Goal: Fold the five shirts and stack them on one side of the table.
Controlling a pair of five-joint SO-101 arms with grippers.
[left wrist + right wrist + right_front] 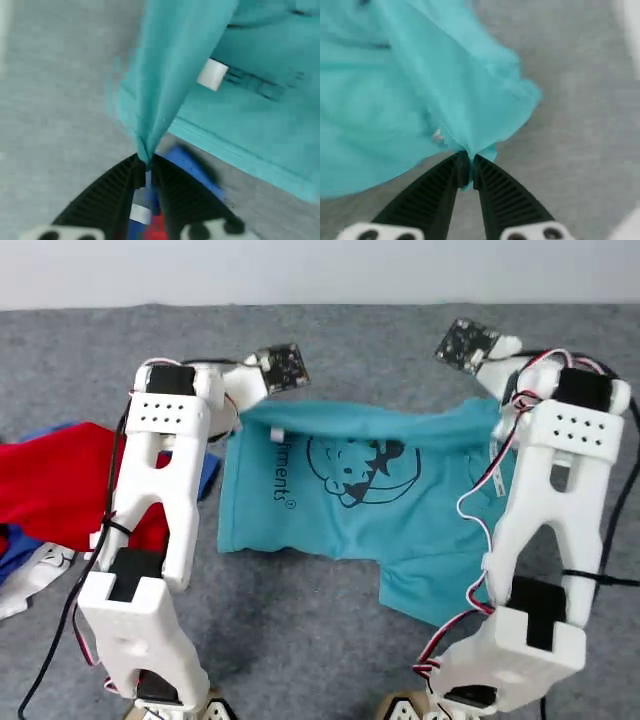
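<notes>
The teal shirt [350, 510] lies mid-tabletop [300, 640], its dark cartoon print and sideways lettering facing up, with a small white label [212, 74] near its lifted edge. The left jaws are clamped on one corner and the right jaws on another. A red shirt [55, 485] and a blue shirt [192, 167] lie beside it.

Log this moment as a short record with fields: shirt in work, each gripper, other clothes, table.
shirt in work: teal shirt, spread between the arms, print up
left gripper: shut on an edge of the teal shirt
right gripper: shut on another edge of it
other clothes: red shirt, blue shirt, white garment, heaped unfolded on the left gripper's side
table: grey surface
</notes>
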